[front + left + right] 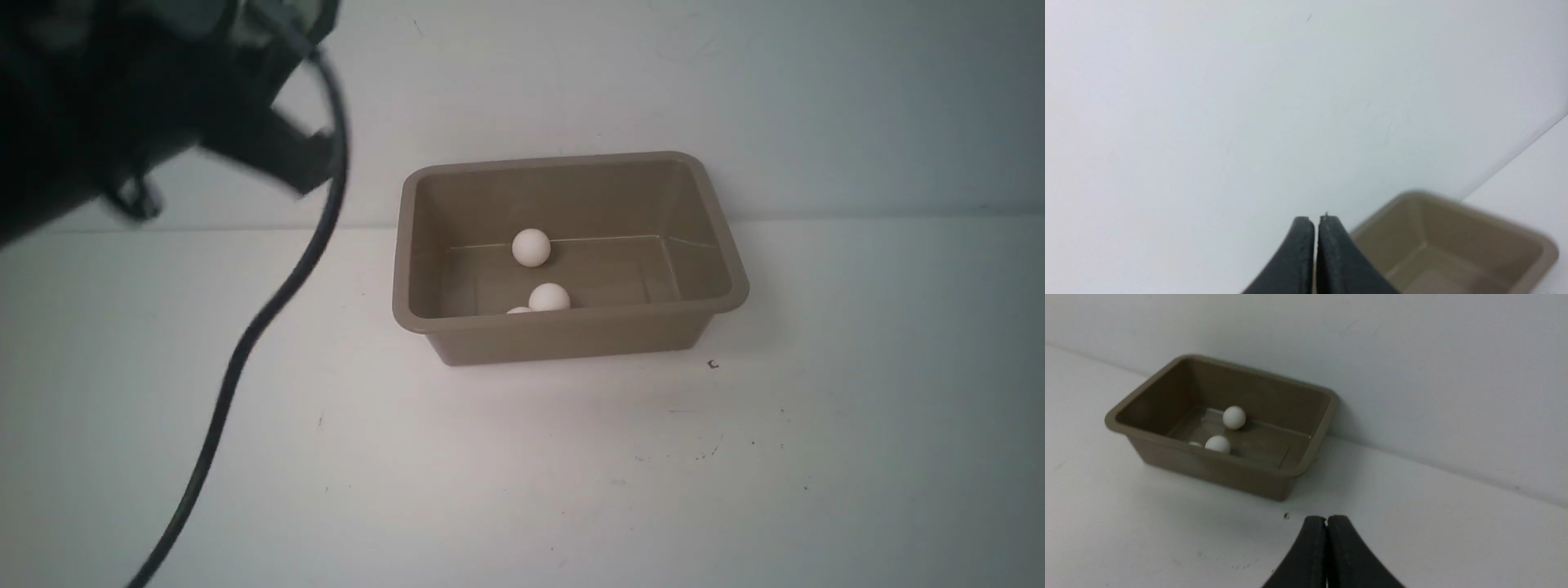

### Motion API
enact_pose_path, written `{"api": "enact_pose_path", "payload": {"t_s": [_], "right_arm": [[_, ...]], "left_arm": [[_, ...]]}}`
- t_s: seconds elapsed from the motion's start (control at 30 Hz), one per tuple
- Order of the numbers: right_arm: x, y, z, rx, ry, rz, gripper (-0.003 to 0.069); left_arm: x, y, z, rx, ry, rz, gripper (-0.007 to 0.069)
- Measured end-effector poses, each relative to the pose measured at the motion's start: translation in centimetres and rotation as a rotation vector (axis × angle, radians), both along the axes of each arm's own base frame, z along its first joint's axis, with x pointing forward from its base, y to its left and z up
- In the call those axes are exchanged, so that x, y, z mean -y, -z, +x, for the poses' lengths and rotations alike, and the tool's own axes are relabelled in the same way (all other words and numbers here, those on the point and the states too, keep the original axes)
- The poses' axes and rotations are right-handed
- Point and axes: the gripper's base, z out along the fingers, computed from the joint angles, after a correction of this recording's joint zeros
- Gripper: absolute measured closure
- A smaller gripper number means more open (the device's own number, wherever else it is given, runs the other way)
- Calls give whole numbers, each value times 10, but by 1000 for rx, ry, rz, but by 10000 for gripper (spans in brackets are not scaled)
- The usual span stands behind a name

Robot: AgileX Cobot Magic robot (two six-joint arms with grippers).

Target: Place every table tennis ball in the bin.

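Observation:
The taupe-brown bin [571, 320] stands against the back wall, mid-table. Three white table tennis balls lie inside it: one by the far wall [531, 247], one near the front wall [549, 297], and a third [519, 310] mostly hidden behind the front rim. My left arm [122, 106] is a dark blur high at the upper left, away from the bin. Its gripper [1316, 220] is shut with nothing in it, and a corner of the bin [1453, 220] shows beside it. My right gripper [1326, 520] is shut and empty, hanging above the table in front of the bin [1208, 469]. The balls [1234, 417] [1217, 444] show there too.
A black cable [269, 310] hangs from the left arm down across the left of the table. The white wall [735, 82] rises right behind the bin. A small dark speck [713, 364] lies on the table by the bin's front right corner.

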Motion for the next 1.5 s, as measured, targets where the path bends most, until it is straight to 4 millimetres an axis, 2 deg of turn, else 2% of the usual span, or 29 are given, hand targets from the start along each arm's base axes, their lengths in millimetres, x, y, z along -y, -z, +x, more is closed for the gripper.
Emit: {"api": "enact_pose_path", "payload": {"t_s": [0.13, 0.3, 0.5, 0.7, 0.93, 1.4, 1.5], "right_arm": [[11, 25, -16, 49, 29, 44, 676], [20, 60, -32, 77, 33, 78, 676], [22, 80, -38, 73, 36, 92, 676], [23, 85, -38, 26, 46, 99, 676], [22, 85, -37, 23, 45, 105, 676], [22, 85, -37, 22, 46, 109, 676], [22, 85, -37, 22, 46, 109, 676]], "left_arm": [[-15, 33, -37, -41, -42, 11, 629], [-25, 59, -75, -64, -48, -51, 629], [-31, 81, -95, -96, -54, -107, 629], [-34, 104, -106, -165, -64, -182, 629], [-34, 100, -119, -120, -12, -221, 629], [-34, 99, -121, -111, -5, -221, 629], [-38, 96, -125, -60, -31, -199, 629]]}}
